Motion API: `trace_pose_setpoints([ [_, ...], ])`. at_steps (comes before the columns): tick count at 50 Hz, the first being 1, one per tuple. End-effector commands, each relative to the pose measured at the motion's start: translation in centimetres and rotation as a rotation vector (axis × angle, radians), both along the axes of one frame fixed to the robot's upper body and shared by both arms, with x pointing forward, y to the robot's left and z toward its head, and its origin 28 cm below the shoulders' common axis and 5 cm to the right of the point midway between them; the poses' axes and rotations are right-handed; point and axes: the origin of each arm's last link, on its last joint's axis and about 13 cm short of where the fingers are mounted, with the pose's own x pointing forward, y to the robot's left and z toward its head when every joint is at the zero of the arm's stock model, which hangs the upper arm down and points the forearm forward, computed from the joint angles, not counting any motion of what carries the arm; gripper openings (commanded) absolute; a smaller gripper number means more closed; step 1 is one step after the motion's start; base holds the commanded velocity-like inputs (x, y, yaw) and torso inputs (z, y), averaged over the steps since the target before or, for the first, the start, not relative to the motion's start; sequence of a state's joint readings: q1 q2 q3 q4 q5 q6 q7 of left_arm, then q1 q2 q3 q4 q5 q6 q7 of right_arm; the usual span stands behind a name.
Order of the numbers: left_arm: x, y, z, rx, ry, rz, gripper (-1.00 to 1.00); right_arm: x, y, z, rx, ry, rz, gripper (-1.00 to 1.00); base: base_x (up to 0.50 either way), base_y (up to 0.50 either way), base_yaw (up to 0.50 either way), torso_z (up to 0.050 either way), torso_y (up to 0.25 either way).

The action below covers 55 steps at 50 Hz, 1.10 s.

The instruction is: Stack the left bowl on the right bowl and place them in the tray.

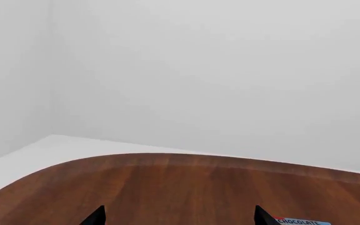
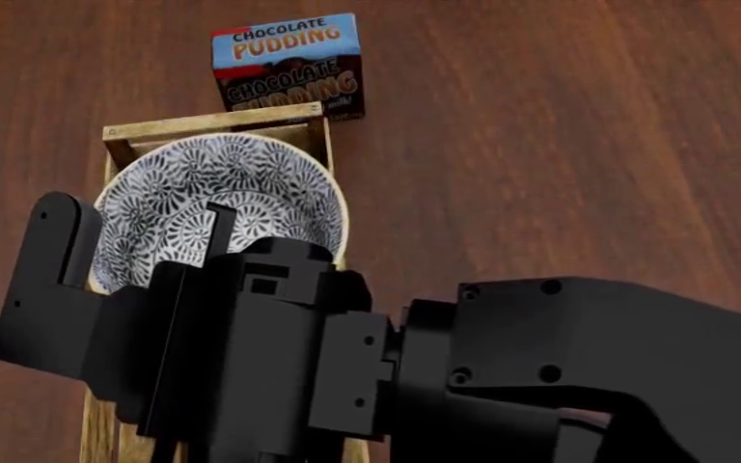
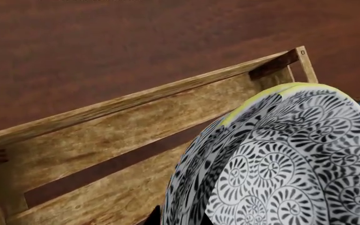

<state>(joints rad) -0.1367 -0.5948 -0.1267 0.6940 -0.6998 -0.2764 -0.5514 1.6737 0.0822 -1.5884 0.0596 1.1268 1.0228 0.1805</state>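
- Head view: the bowls (image 2: 216,207), black-and-white swirl pattern, are held above the far end of the tray (image 2: 209,125). Only the top one is clearly seen from here.
- Right wrist view: two nested rims show, a yellowish edge (image 3: 255,101) peeking out behind the patterned one, so the bowls (image 3: 280,164) are stacked one in the other.
- Tray is light wood, low sides, with a dark slat gap along the bottom (image 3: 105,164). It lies lengthwise away from the robot on the brown table (image 2: 577,145).
- Pudding box (image 2: 287,66) stands just beyond the tray's far end, close to it; contact cannot be told.
- Right arm (image 2: 344,367) fills the lower head view, its gripper (image 2: 220,231) over the bowls, one thin finger reaching down into the bowl. It pinches the rim.
- Left gripper (image 1: 180,216): only two dark fingertips show in its wrist view, well apart, nothing between them, above the table edge (image 1: 167,157). A corner of the pudding box (image 1: 302,221) sits beside one tip.
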Motion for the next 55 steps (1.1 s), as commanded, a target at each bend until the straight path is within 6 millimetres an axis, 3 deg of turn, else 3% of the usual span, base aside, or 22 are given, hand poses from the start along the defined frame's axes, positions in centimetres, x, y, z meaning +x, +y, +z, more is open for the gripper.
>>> trace_pose_setpoints([
  [1, 0.0, 0.0, 0.0, -0.001, 0.000, -0.002, 1.00, 0.9, 0.3, 0.3, -0.009, -0.011, 0.028, -1.00, 0.00, 0.00, 0.00, 0.000, 0.000],
  [55, -0.1, 0.1, 0.0, -0.003, -0.004, 0.000, 1.00, 3.2, 0.9, -2.3, -0.001, 0.084, 0.050, -1.00, 0.00, 0.00, 0.00, 0.000, 0.001],
])
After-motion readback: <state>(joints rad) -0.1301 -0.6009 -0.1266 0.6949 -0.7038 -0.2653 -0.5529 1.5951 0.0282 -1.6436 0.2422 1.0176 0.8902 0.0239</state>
